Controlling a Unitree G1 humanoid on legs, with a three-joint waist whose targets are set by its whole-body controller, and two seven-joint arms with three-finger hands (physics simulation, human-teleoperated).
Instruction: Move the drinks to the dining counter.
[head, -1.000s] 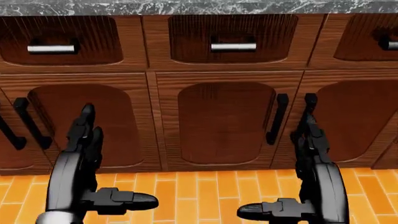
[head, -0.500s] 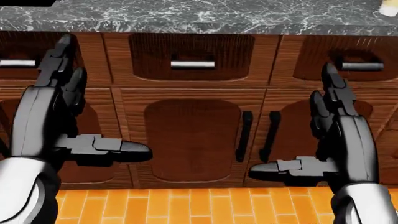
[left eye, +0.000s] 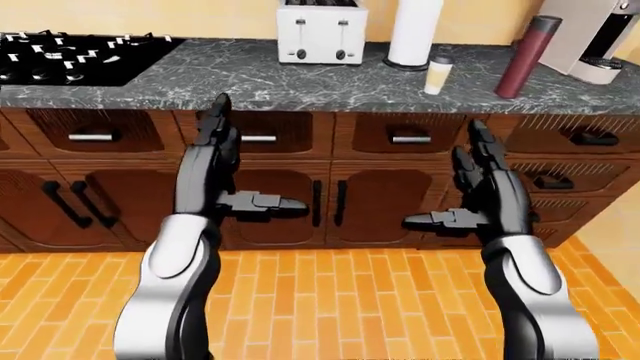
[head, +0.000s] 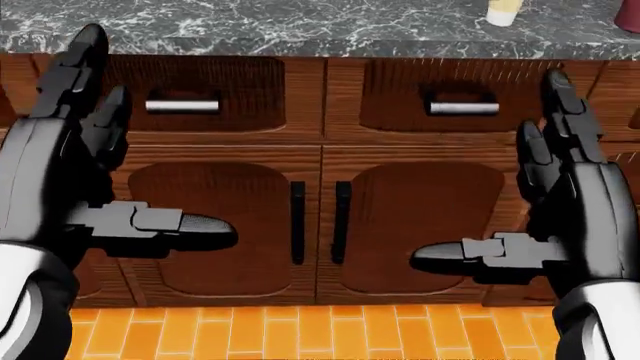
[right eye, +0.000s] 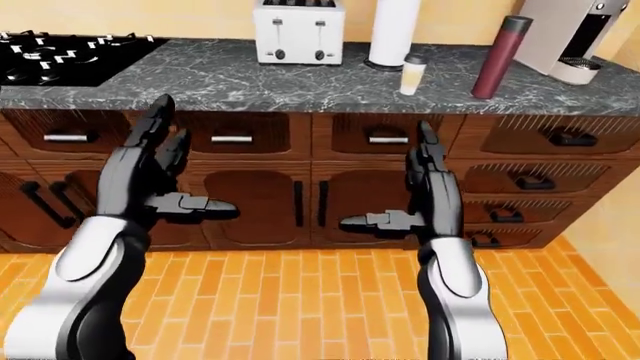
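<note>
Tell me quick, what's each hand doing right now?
Left hand: open, holding nothing.
Right hand: open, holding nothing.

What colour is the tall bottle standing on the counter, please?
The tall bottle is dark maroon red, seen best in the left-eye view.

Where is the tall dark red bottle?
In the left-eye view, the dark red bottle stands at the counter's right end, between the small cream cup and the coffee machine.
</note>
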